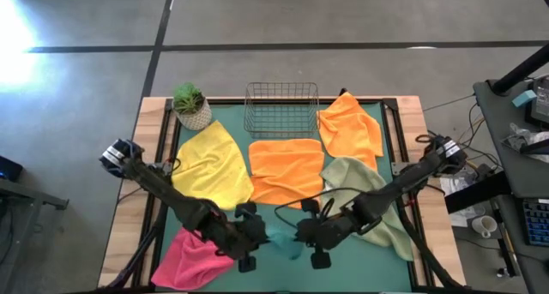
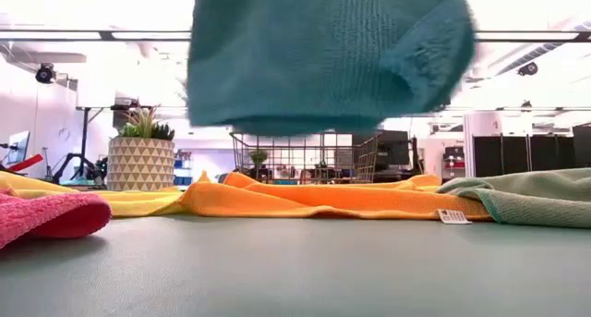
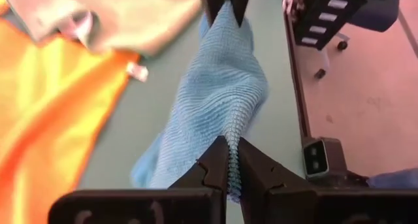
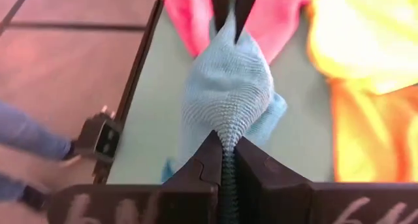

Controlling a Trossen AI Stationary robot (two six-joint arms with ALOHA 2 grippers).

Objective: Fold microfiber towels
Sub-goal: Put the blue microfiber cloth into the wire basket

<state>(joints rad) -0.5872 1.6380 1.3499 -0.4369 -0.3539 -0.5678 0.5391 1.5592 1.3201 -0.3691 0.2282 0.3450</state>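
Observation:
Both my grippers hold one teal microfiber towel [image 1: 282, 237] bunched up over the table's near edge. My left gripper [image 1: 262, 235] is shut on one end and my right gripper [image 1: 302, 232] on the other. In the low view the teal towel [image 2: 323, 58] hangs clear of the mat. Five other towels lie flat on the mat: pink [image 1: 193, 255] near left, yellow [image 1: 210, 165], orange [image 1: 287, 170] in the middle, a second orange [image 1: 350, 127] far right, and sage green [image 1: 369, 195] on the right. My left gripper pinches the teal towel's bunched edge [image 3: 234, 144] between its two fingers, slanting down from the table's left. The cloth runs from there to the other gripper, lifted clear, with a slack fold sagging below. My right gripper pinches the towel's opposite bunched edge [image 4: 226, 134] between its two fingers, slanting down from the table's right. Several gathered layers show at the fingers. The towel spans to the left gripper, off the mat and hanging loose in between.
A wire mesh basket [image 1: 281, 105] stands at the far middle, with a small potted plant [image 1: 190, 105] to its left. The pink towel [image 2: 46, 215] and the sage green towel [image 2: 526, 197] flank the bare green mat [image 2: 295, 262] under the lifted cloth.

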